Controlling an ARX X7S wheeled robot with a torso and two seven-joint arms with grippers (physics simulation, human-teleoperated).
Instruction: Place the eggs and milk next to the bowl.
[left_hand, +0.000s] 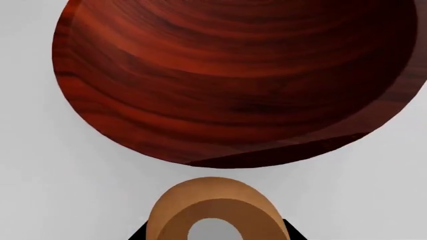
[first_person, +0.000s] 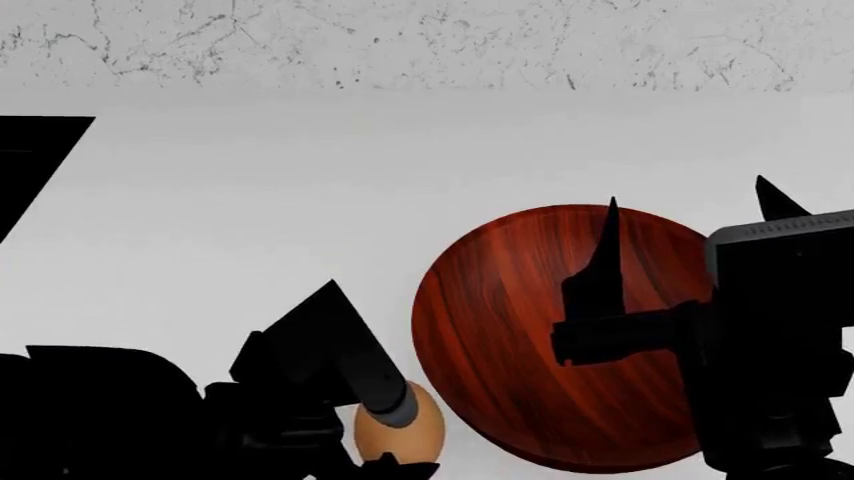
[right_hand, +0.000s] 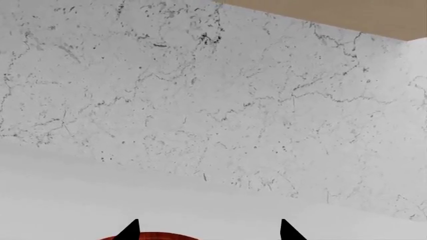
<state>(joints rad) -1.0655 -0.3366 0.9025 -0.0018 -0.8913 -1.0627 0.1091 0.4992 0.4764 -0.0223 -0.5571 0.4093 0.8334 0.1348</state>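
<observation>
Large reddish-brown wooden bowl (first_person: 561, 340) at lower centre-right of the head view, resting on the pale grey counter (first_person: 267, 200). Just left of it, at the bottom edge, an orange-brown egg (first_person: 400, 428) loose between the left gripper's open jaws, dark fingers either side of the shell (one grey-tipped finger (first_person: 387, 398) lying across its top). Egg close beside the bowl's rim, apart from it by a thin strip of counter; whether it touches the counter cannot be told.

In the left wrist view, bowl (left_hand: 233, 80) filling the upper frame, streaky grain plain to see; egg (left_hand: 212, 207) at bottom centre, just clear of the rim.

Right gripper (first_person: 667, 260) at the right of the head view, raised over the bowl, fingers spread apart and clasping nothing. In the right wrist view, two black fingertips (right_hand: 131, 231) at the bottom edge, well separated, a sliver of the bowl (right_hand: 150, 236) between them, marbled wall (right_hand: 200, 100) behind.

Second egg and milk carton out of sight in all three views.
</observation>
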